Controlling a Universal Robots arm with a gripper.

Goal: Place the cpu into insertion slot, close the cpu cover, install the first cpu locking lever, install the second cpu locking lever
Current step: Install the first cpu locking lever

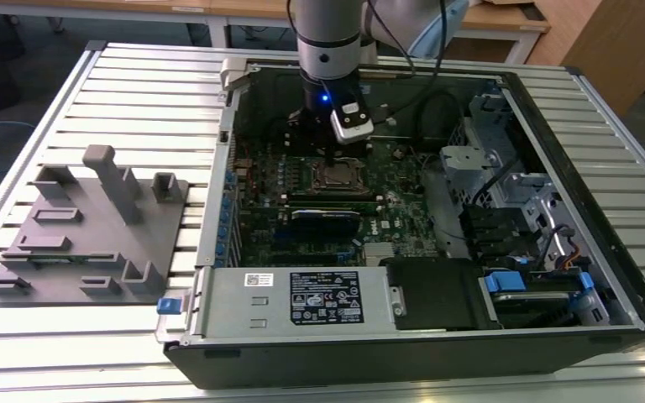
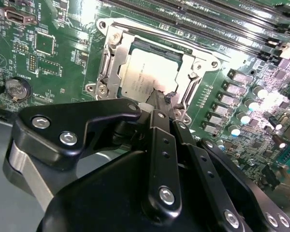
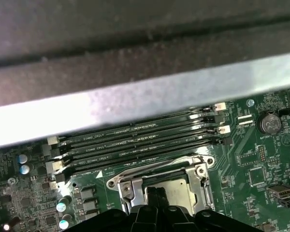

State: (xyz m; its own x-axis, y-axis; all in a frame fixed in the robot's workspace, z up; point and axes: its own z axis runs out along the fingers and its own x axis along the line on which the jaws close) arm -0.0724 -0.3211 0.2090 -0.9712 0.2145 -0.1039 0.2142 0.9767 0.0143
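The claw (image 2: 160, 99) points down into the open computer box (image 1: 574, 210). Its two black fingers (image 2: 157, 145) are close together, with the tips almost meeting. Nothing is pinched between them. The tips sit right at one edge of the cpu (image 2: 142, 72). They are touching it or just above it, and I cannot tell which.

The cpu is a flat grey square. It lies flat in the insertion slot (image 2: 97, 88), in the middle of the green board (image 2: 63, 67). The cpu cover (image 2: 111, 60) is a shiny metal frame with a big hole in it. It looks like it is lying down around the cpu, and the grey top shows through the hole. A thin metal rod (image 3: 159, 169) runs along one side of the slot, next to the long black memory slots (image 3: 145, 140). It may be one of the locking levers, but I am not sure.

So I think the cpu is already in its place. The work now looks to be at the cover or a lever, and I cannot say which. This spot calls for a slow, soft touch on the metal parts, so the tips do not slip onto the chip or the tiny parts nearby.

The box stands on a ridged metal tabletop (image 1: 132, 75). A grey holder (image 1: 87, 227) with pegs lies beside the box, at the exterior view's left.
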